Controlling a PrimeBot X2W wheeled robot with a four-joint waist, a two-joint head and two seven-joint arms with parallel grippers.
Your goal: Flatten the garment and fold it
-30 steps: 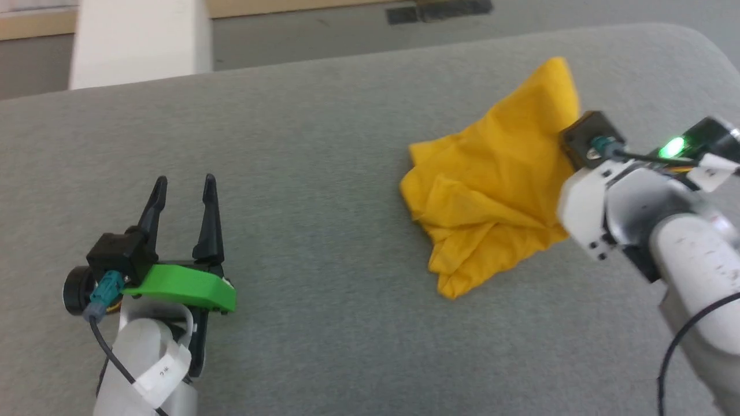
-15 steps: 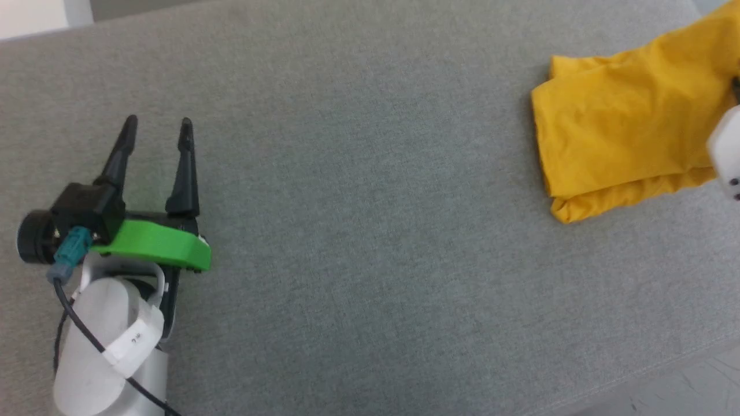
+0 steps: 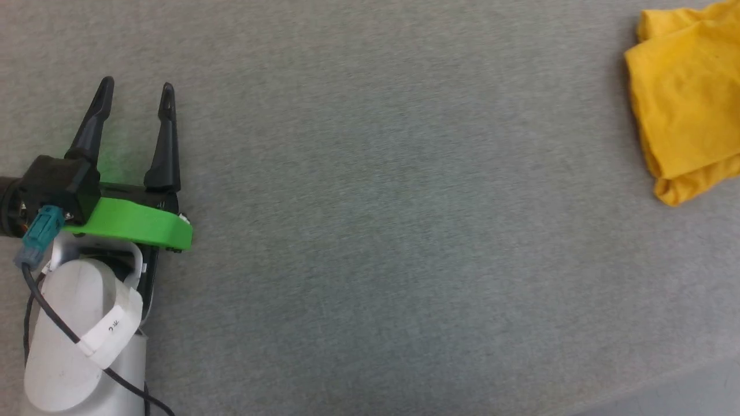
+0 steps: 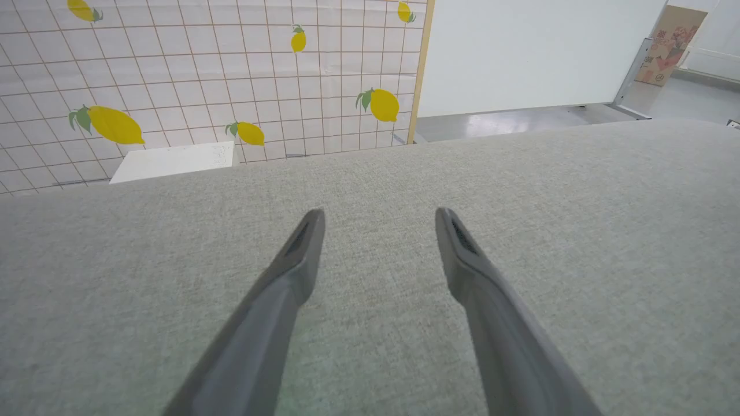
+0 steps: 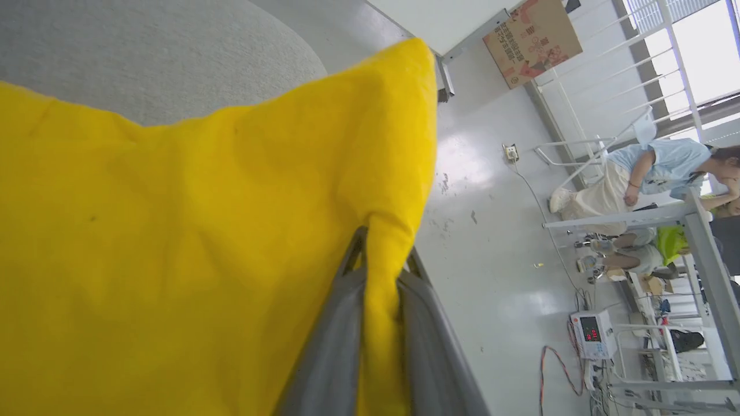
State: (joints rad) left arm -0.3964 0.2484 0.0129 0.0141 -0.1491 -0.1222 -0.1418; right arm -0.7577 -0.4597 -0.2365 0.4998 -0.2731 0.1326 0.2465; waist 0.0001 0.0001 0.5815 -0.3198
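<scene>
1. Since the head view has the garment (image 3: 682, 104) sitting as a crumpled, doubled-over yellow heap at the far right edge of the grey table (image 3: 376, 202), I'd say we're barely started. Nothing is flattened and no tidy fold has been made. Only plain yellow shows here, no print that I can spot. The left end effector (image 3: 137, 86) is at the lower left, well apart from the cloth, spread wide with nothing in between.

2. Left wrist view: same deal. The left end effector (image 4: 378, 216) is spread apart over bare table (image 4: 578, 231), touching no cloth. That arm hasn't joined in yet, and my guess is it'll be needed to spread the shirt out.

3. Right wrist view: the right end effector (image 5: 384, 248) is clamped on a pinch of the garment (image 5: 173, 231). The yellow fabric is squeezed in its grip and fans out across the left side up to a pointed corner. It looks lifted rather than lying flat, with the table behind it and shiny floor (image 5: 491, 231) off to the right. The cloth looks soft and thin, fairly smooth where it's pulled taut. As I read it, laying it out, smoothing and folding are all left to do, so basically everything.
</scene>
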